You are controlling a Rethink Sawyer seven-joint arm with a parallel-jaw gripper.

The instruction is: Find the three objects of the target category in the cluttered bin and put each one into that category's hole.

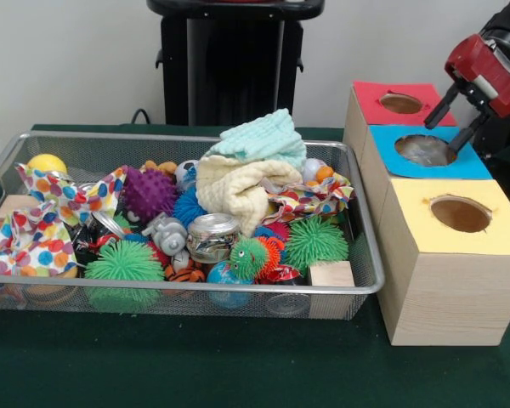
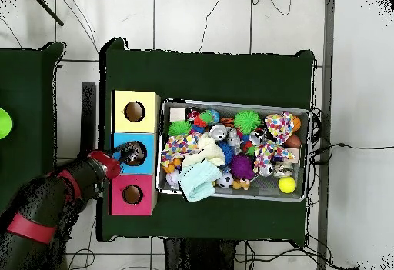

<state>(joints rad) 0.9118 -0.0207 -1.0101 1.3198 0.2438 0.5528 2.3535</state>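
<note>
Blue-topped pale wooden box's round hole (image 1: 426,150) shows a glinting clear plastic piece (image 1: 423,153) inside; the red-and-black gripper (image 1: 457,123) hovers just above it, fingers spread, empty. Drop step looks done; next, return to the silver wire-mesh bin (image 1: 357,287) beside this box

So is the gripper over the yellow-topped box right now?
No, the gripper hangs over the hole in the blue-topped box, with the yellow-topped box next to it uncovered.

Tool (image 1: 453,119) open over hole (image 1: 425,150), beside bin (image 1: 187,288).
</note>
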